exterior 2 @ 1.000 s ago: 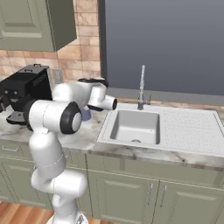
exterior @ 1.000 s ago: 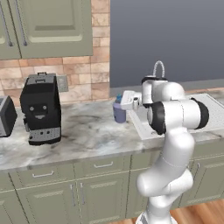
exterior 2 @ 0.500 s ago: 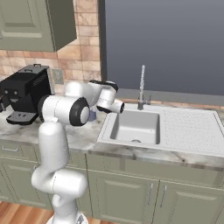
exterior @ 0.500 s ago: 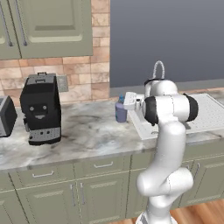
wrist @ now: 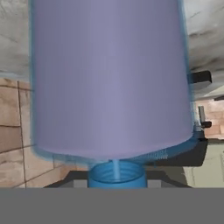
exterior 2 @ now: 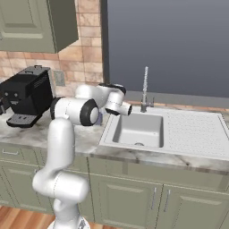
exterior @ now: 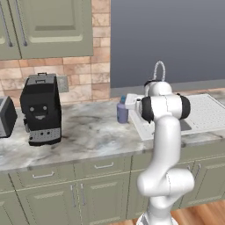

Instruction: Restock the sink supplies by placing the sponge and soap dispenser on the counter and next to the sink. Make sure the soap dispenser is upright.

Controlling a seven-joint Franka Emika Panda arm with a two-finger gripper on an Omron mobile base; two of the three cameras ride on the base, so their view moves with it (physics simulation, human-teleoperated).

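1. I see the counter [exterior: 88, 132], veined marble over green cabinets, running from the sink [exterior 2: 138, 129] past a black coffee machine [exterior: 40, 110].
2. The soap dispenser [exterior: 122, 110] stands upright just beside the sink's left edge, gripper [exterior: 132, 103] clamped on it.
3. I judge release remains; I cannot spot the sponge.

No legible text or labels anywhere

Green wooden cupboards [exterior: 48, 26] hang on a tan brick wall [exterior: 83, 72]; a big dark grey window panel [exterior 2: 165, 44] sits beside them; the brown wood floor [exterior 2: 18, 219] lies below.
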